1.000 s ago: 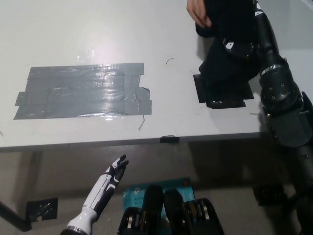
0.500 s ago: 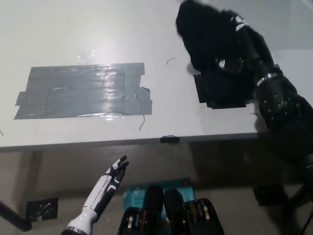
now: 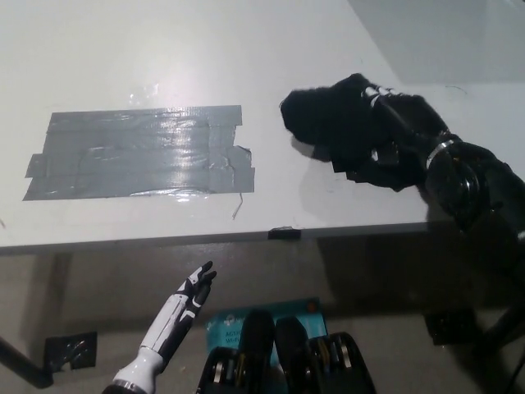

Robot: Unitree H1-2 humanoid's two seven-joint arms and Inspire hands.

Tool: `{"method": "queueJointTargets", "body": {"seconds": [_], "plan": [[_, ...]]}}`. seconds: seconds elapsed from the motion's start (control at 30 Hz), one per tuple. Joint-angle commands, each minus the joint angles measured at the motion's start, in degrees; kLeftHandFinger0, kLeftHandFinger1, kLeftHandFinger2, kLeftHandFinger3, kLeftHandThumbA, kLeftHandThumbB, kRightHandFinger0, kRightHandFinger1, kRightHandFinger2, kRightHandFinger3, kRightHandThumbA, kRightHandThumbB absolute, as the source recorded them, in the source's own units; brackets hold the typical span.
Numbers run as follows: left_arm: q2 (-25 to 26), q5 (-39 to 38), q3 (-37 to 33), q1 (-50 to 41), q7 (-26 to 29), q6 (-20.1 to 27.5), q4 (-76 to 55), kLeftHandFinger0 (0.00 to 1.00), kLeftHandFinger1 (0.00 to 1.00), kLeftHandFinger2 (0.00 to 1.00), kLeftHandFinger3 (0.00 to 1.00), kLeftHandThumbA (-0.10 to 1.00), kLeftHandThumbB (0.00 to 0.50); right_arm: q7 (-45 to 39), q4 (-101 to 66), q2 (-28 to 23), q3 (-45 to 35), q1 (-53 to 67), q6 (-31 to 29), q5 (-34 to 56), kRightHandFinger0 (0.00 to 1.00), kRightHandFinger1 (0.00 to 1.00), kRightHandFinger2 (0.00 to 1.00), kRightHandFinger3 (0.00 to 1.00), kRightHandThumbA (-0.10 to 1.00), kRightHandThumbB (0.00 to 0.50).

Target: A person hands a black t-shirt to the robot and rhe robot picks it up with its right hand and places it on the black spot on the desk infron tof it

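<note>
Letting go of the bunched black t-shirt (image 3: 328,123), right hand (image 3: 385,135) sets it down on the black spot (image 3: 354,170) on the bench (image 3: 164,49). Left hand (image 3: 195,286) rests below bench edge, fingers apart.

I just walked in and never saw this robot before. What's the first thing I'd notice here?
Most likely the bunched-up black cloth t-shirt on the right side of the white desk, with the robot's black right hand pressed into it. Next comes the big shiny patch of grey tape stuck on the desk's left half. The white left hand rests open below the desk edge, holding nothing.
</note>
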State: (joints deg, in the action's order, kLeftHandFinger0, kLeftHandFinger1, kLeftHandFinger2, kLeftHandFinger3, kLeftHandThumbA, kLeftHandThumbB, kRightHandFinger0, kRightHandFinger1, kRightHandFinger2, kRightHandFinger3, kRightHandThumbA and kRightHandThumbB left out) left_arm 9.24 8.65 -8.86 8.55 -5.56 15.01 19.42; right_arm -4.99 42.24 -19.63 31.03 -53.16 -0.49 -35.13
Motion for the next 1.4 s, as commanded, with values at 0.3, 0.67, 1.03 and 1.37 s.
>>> {"method": "queueJointTargets", "body": {"seconds": [0.3,0.67,1.03,1.37], "plan": [[0.95,-0.06,0.32,2.06,-0.78,1.36,-0.4,1.0,1.0,1.0,1.0,1.0,0.5,-38.43,-33.51,-12.1,-5.19,-5.19,17.39,19.63,1.0,1.0,1.0,1.0,0.68,0.5],[0.82,0.44,0.18,2.23,-0.32,2.34,0.36,1.0,1.0,1.0,1.0,1.0,0.5,-24.07,-59.04,-6.96,-28.66,-3.4,23.47,42.72,1.0,1.0,1.0,1.0,1.0,0.499],[0.85,0.09,0.27,3.26,-0.74,1.65,-0.02,1.0,1.0,1.0,1.0,1.0,0.5,-19.17,-70.84,-5.84,-37.9,2.97,26.57,47.46,1.0,1.0,1.0,1.0,1.0,0.493],[0.5,0.43,0.45,3.18,0.17,2.26,0.67,1.0,1.0,1.0,1.0,1.0,0.5,-15.56,-80.05,4.64,-30.55,33.32,13.19,42.47,1.0,1.0,1.0,1.0,1.0,0.416]]}}
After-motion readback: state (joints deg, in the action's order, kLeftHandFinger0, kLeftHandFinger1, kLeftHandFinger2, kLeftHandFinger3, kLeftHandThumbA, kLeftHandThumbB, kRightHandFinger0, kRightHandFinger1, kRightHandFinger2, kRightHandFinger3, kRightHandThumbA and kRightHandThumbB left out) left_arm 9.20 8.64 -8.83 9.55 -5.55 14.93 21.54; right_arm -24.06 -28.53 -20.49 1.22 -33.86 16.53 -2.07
